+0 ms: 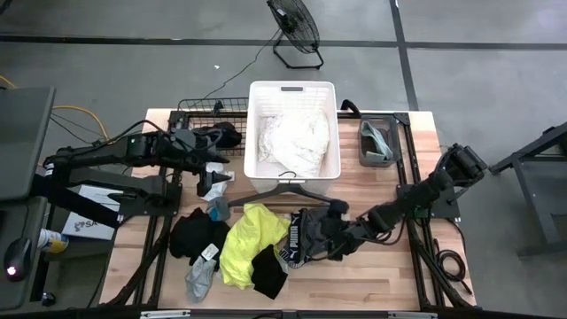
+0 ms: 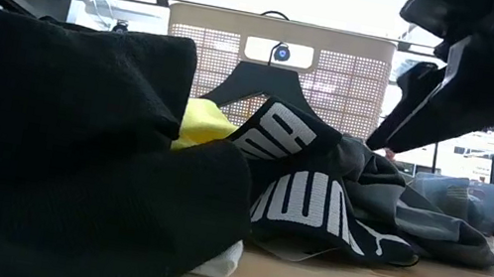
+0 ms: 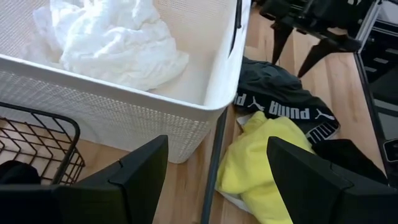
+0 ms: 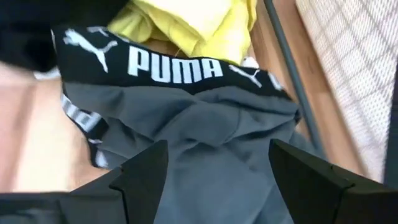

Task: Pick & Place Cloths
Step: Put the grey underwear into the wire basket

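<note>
A white lacy cloth [image 1: 292,142] lies inside the white slatted basket [image 1: 330,97] at the far middle of the table. On the table in front of it lie a neon yellow cloth [image 1: 246,244], black cloths [image 1: 193,237], a small grey one [image 1: 199,282] and a grey garment with a black PUMA waistband [image 4: 205,118]. My right gripper [image 4: 217,146] is open and hangs slanting down just above the grey garment [image 1: 310,232], its fingers either side of the grey fabric. My left gripper [image 3: 217,140] is open in the air by the basket's left near corner [image 1: 211,168].
A dark hanger [image 1: 283,190] lies in front of the basket, its bar running past the yellow cloth. A black wire rack [image 1: 199,111] stands left of the basket. A grey bin [image 1: 376,142] sits at the far right. Bare wood shows at the near right [image 1: 390,275].
</note>
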You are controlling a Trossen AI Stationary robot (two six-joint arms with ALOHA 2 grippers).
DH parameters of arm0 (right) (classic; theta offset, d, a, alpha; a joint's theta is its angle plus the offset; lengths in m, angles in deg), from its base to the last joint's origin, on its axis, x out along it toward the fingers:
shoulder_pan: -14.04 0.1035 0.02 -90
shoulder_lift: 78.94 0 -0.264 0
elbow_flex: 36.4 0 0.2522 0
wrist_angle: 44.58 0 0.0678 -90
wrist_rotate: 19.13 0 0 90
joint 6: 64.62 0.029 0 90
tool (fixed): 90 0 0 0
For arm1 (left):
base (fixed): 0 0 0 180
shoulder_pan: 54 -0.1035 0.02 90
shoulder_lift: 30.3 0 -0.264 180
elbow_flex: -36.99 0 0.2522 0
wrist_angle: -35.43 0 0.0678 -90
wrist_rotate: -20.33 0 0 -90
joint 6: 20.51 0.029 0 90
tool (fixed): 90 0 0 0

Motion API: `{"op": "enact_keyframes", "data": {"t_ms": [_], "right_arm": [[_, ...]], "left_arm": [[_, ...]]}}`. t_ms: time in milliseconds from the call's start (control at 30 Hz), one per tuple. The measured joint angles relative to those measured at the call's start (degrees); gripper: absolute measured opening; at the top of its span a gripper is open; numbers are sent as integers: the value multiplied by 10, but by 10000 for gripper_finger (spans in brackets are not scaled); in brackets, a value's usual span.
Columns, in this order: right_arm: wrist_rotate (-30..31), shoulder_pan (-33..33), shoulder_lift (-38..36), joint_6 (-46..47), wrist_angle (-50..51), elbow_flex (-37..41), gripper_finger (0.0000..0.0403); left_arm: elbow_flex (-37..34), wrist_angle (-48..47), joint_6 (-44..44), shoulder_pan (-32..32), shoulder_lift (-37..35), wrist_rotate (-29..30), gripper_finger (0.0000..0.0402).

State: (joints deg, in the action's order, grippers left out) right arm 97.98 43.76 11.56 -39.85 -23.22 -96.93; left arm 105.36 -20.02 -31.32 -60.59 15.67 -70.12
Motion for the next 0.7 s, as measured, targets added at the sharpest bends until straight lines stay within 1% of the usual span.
{"op": "enact_keyframes", "data": {"t_ms": [133, 267, 433, 567, 700], "right_arm": [[-8, -23, 0, -83, 0, 0, 270], [-66, -51, 8, -127, -11, 0, 270], [-138, -77, 57, -171, -73, 0, 270], [-161, -88, 94, -171, -110, 0, 270], [-189, -89, 120, -128, -120, -2, 270]], "left_arm": [[0, 0, 0, 0, 0, 0, 269], [0, 2, 0, 0, 0, 0, 269], [0, 1, 0, 0, 0, 0, 269], [0, 0, 0, 0, 0, 0, 269], [0, -2, -2, 0, 0, 0, 269]]}}
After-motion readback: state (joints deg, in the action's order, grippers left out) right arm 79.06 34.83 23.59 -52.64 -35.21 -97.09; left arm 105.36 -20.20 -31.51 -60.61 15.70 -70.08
